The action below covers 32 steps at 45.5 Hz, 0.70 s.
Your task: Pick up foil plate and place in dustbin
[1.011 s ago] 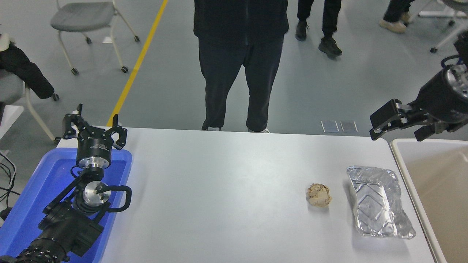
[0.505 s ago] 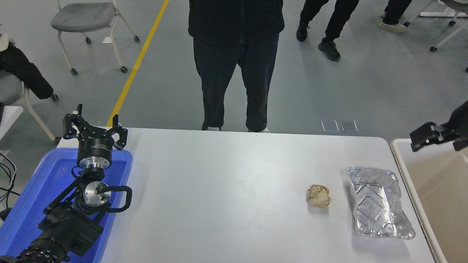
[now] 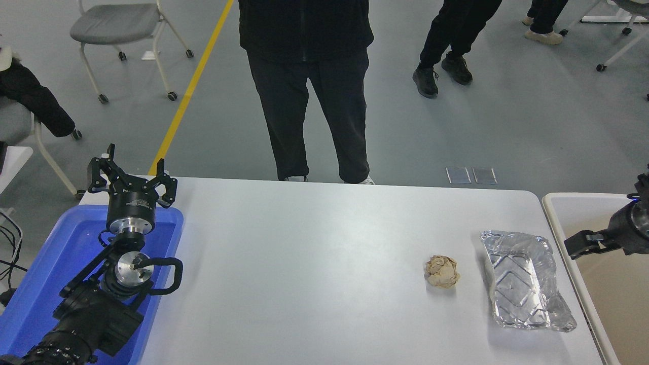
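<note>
The foil plate [image 3: 526, 280] lay flat on the white table [image 3: 314, 253] at its right end, crumpled, diamond-stamped base up to the camera, just beside the dustbin [image 3: 557, 213], whose pale rim ran along the table's right edge. A small paper ball [image 3: 442, 271] sat on the table near the plate's left side, apart from it. The right gripper [image 3: 583, 243] poked in from the right edge, over the bin's near wall, holding nothing; only one dark finger showed, so how far the jaws stood apart could not be told. The left gripper [image 3: 133, 178] was parked over the blue tray [image 3: 56, 263] at lower left, fingers spread wide and empty. A person [image 3: 309, 86] in black stood at the far side.
</note>
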Each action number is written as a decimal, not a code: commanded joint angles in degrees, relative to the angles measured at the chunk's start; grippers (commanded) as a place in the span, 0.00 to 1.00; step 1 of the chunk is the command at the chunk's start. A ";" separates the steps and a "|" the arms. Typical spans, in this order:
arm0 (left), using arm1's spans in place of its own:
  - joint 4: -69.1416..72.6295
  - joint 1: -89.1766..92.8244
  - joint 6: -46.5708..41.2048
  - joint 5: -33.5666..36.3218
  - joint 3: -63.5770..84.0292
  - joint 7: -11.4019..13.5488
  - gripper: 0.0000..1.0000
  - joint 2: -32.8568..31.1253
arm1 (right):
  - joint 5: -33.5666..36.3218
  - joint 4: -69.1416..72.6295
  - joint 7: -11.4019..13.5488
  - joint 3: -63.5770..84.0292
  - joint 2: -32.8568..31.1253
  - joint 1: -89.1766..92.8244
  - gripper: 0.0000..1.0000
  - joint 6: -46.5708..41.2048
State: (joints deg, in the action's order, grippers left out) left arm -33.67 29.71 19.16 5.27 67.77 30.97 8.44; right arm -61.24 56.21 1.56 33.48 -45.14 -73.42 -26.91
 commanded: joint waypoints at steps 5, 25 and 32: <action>0.01 0.00 0.00 0.00 0.00 -0.03 0.99 0.00 | -0.28 -5.05 -0.25 -3.33 4.53 8.82 1.00 6.95; 0.01 0.00 0.00 0.00 0.00 -0.03 0.99 0.00 | -0.19 -8.83 -0.25 -6.94 6.64 15.68 1.00 11.00; 0.01 0.00 0.00 0.00 0.00 -0.03 0.99 0.00 | 0.16 -9.53 -0.25 -7.55 6.82 17.00 1.00 12.40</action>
State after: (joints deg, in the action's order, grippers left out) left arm -33.67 29.70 19.16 5.27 67.77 30.97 8.44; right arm -61.41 48.07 1.33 27.14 -39.04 -59.07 -16.86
